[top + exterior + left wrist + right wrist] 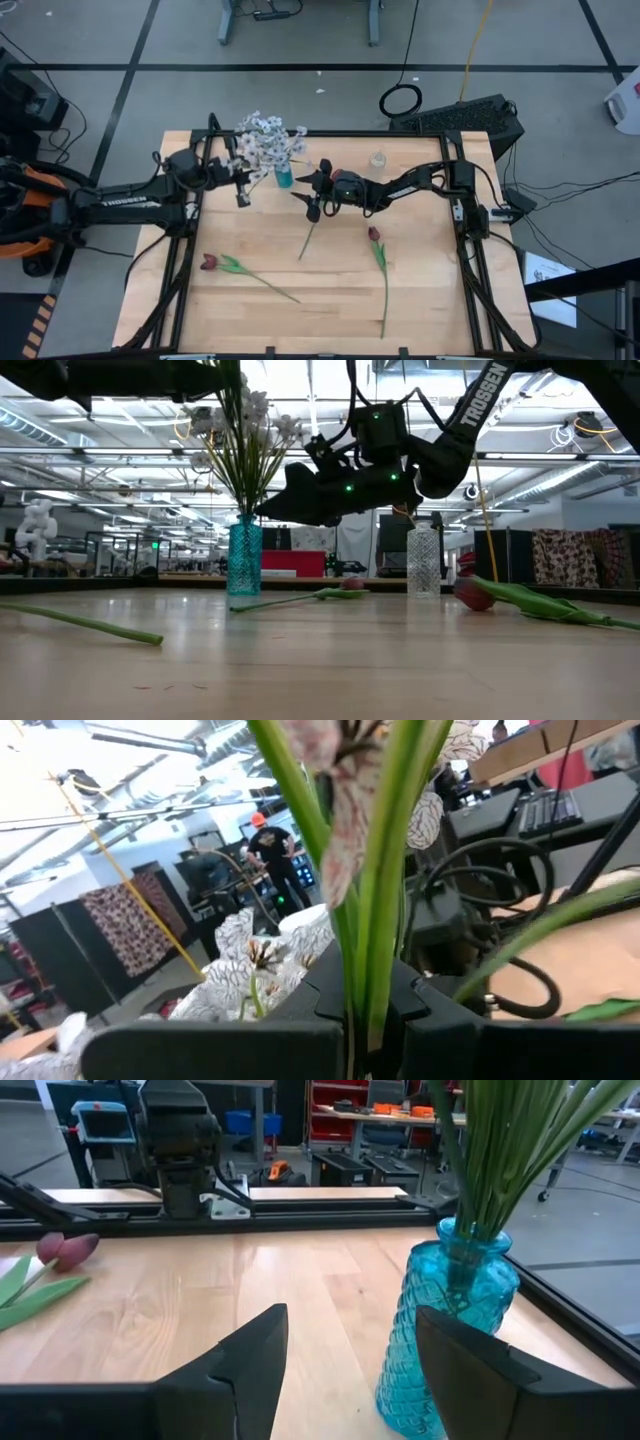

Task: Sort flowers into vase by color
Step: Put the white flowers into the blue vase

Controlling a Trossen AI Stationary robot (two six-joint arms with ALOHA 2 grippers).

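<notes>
White sprays [268, 140] stand bunched in one blue vase [284, 178]; three red tulips lie on the table [420, 300].
One tulip [209, 263] lies front left; a second [375, 236] lies right of centre; a third stem [309, 238] lies under the right gripper [313, 193], whose jaws stand spread and empty just beside the blue vase; one clear vase [378, 159] stands behind that arm; the left gripper [241, 185], jaws pressed together, pinches green stems [372, 920] of the white sprays, whose number I cannot tell.

The pale wooden table [330, 300] carries a blue vase [284, 178] and a clear vase [378, 159] near its far edge — three red tulips lie flat: [247, 271], [379, 270], [311, 231].
</notes>
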